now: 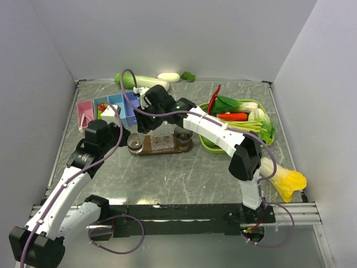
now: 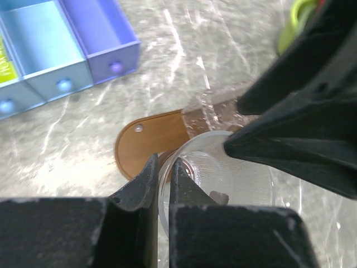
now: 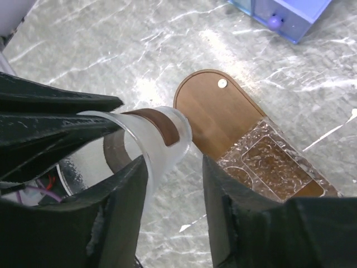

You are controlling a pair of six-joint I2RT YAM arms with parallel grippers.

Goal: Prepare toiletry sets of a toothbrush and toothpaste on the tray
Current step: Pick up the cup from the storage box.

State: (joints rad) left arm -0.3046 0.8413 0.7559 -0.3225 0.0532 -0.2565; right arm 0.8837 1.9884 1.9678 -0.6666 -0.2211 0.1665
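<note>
Pinching a tumbler [image 2: 234,184] rim at the tray [image 2: 150,137] end, left gripper [image 2: 163,168]; right gripper [image 3: 174,167] jaws apart.

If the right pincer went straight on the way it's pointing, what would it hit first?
Probably the clear tumbler, whose wall sits just ahead of the open right pincer. Past that, the bare rounded end of the tray comes next, though depth is hard to judge.
</note>
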